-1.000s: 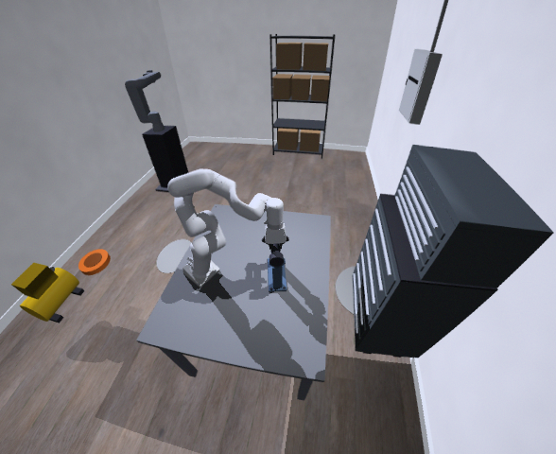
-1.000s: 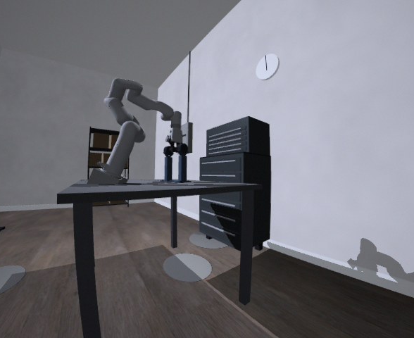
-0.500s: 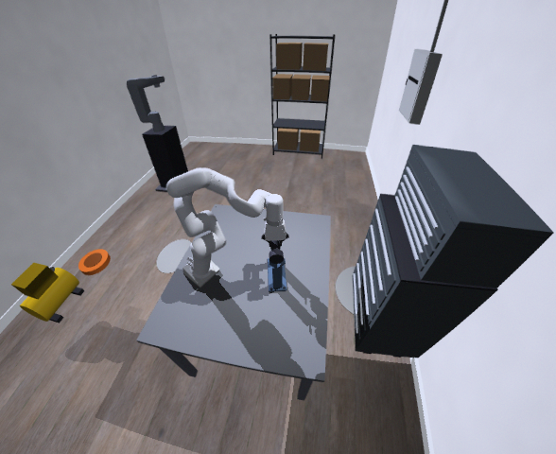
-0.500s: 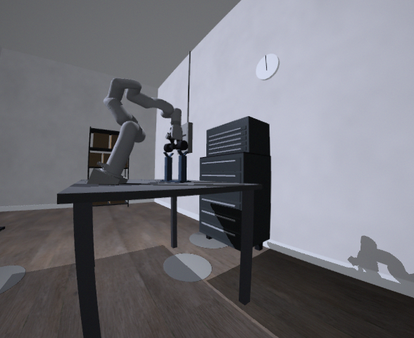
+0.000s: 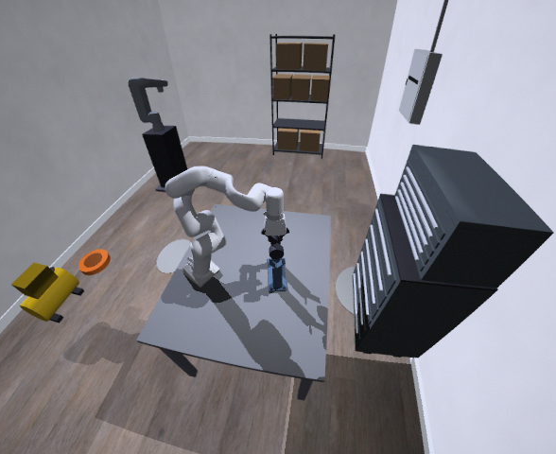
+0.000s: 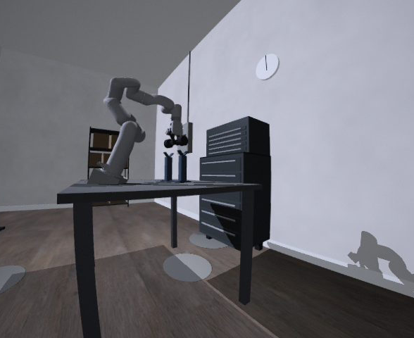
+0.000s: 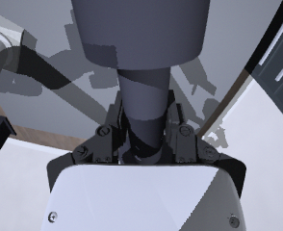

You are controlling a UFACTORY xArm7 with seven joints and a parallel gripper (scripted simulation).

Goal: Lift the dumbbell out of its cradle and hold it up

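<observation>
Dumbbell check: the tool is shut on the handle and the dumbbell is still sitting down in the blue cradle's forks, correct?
Not quite. The tool is shut on the handle, but the exterior view shows the dumbbell raised above the blue cradle, with a gap over its forks.

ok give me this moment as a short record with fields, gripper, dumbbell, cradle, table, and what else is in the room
gripper: shut on the dumbbell's handle, pointing down
dumbbell: dark, level, in the air just above the cradle's forks
cradle: two blue posts with V tops, upright, nothing in them
table: bears the arm's base and the cradle
arm contact: touches only the dumbbell, by the exterior view
room: tool chest by the wall, shelf with boxes at the back
</observation>
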